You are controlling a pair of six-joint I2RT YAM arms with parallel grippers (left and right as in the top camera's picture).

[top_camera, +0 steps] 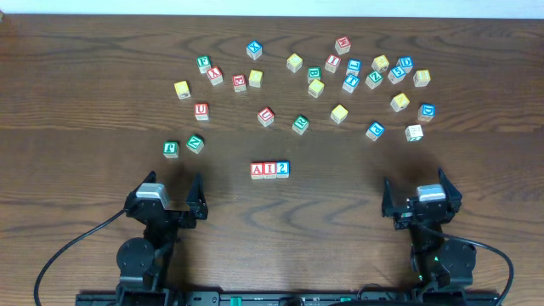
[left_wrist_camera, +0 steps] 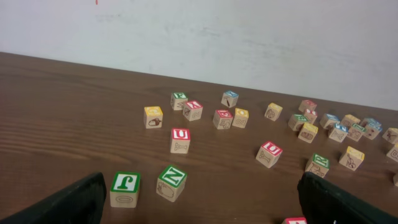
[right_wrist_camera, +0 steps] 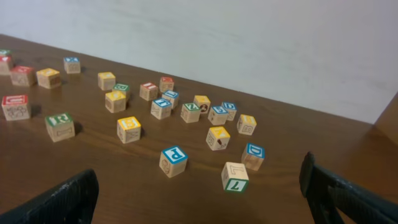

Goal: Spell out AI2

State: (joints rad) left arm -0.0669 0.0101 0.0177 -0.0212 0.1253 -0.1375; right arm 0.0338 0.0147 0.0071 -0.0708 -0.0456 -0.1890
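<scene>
Down at the table's (top_camera: 76, 102) near edge, the left arm (top_camera: 149, 223) and right arm (top_camera: 432, 223) sat parked, the left jaws and right jaws alike spread wide and holding nothing. Just ahead, midway between them, three blocks stood in a touching row: the A (top_camera: 257, 170), the I (top_camera: 269, 170) and the 2 (top_camera: 283, 169). Read left to right, they gave AI2, so the spelling looked complete.

Each appeared to be a small painted wooden cube, probably light, rigid and not easily damaged. Its flat faces would likely hold well between the jaws. Any straightening would best be done by pinching a block across its front and back faces, since the I was hemmed in on both sides by its neighbours.

Beyond the left arm, a green J (left_wrist_camera: 125, 188) and a green N (left_wrist_camera: 171, 183) sat close together. Farther back, spare blocks (top_camera: 339, 113) lay scattered across the table, thickest toward the right.
</scene>
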